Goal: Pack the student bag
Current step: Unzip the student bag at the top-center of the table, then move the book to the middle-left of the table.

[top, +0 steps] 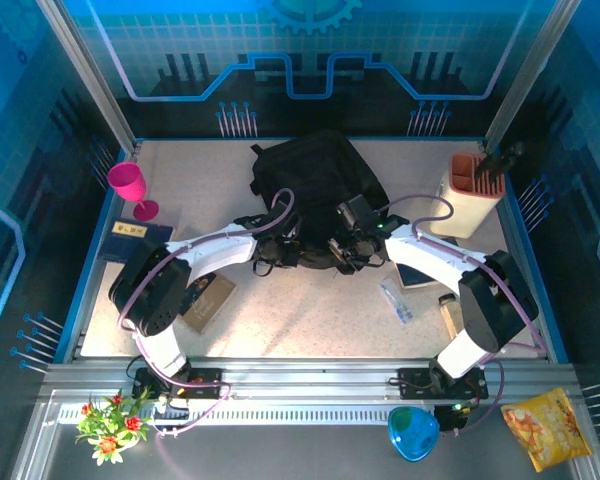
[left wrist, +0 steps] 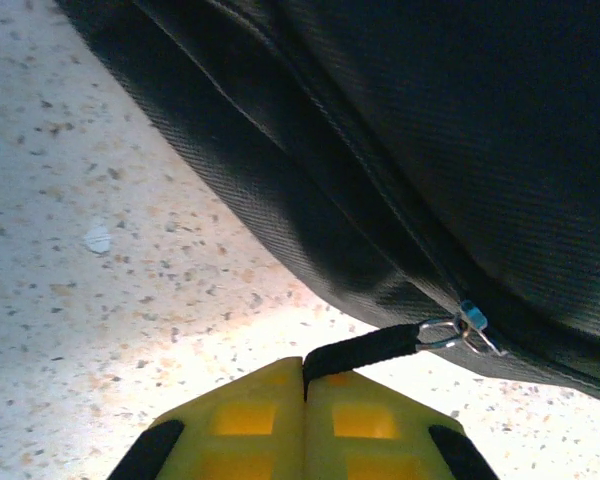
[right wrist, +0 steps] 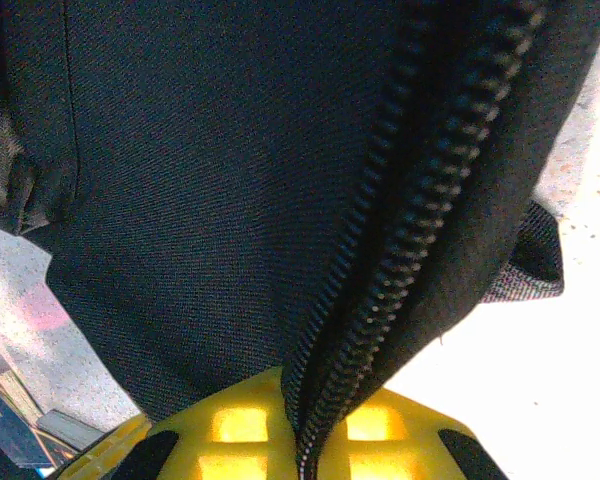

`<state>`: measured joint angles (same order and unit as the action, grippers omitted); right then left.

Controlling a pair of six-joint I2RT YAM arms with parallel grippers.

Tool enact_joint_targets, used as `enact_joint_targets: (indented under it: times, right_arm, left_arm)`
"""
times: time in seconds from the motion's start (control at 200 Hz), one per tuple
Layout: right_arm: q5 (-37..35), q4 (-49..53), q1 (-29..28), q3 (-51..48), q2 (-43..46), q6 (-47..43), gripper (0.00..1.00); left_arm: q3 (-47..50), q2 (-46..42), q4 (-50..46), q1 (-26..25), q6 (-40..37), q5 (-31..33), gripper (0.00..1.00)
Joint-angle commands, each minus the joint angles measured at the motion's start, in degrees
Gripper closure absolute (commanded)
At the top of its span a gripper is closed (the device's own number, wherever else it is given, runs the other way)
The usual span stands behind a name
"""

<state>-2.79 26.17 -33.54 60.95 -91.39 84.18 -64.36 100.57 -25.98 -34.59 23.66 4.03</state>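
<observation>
Black bag on tabletop, left of holder; left pincer shut on zip pull; right pincer pinches zip edge, seemingly. Risk: thin pull slips free, or bag drags and zip jams.

A speckled beige table, edged in blue, stands inside glossy blue walls printed with circuit-line patterns. Slanting aluminium posts frame the back corners, and a grooved metal rail runs along the near edge. Bright light washes the tabletop.

Black student bag, speckled beige table
</observation>
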Motion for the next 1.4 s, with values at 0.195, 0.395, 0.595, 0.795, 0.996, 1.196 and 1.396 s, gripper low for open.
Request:
enact_joint_targets:
  times: [0.195, 0.395, 0.595, 0.795, 0.996, 1.196, 1.396]
  right_arm:
    - [-5.32, 3.05, 1.63, -2.33, 4.38, -2.68, 0.93]
    - [-4.8, 2.69, 1.81, -3.69, 7.45, -4.9, 0.92]
    - [-1.46, 0.56, 1.73, -3.4, 6.25, -6.92, 0.91]
    - [2.97, -2.81, 0.3, 1.7, -0.74, -11.05, 0.89]
    - [1.97, 1.32, -1.48, 10.73, -9.17, -16.39, 0.68]
    - [-5.61, 8.14, -1.62, 12.02, -5.95, -25.45, 0.18]
    - [-6.68, 7.01, -1.62, 9.87, -0.8, -36.72, 0.0]
  left_arm:
    - [-2.31, 3.64, -4.85, 6.12, -3.11, 6.99, 1.0]
    - [-6.15, 7.62, -2.64, 12.66, -5.48, 5.47, 1.0]
    - [-10.6, 9.7, -1.65, 16.01, -7.58, 5.12, 1.0]
    - [-9.2, 4.63, -2.97, 16.99, -5.0, 3.8, 0.63]
    - [-1.72, -8.3, -7.64, 17.53, 2.62, 5.95, 0.35]
    - [8.77, -20.18, -13.0, 19.5, 9.23, 11.53, 0.18]
    - [18.46, -24.07, -10.51, 23.87, 13.68, 8.93, 0.03]
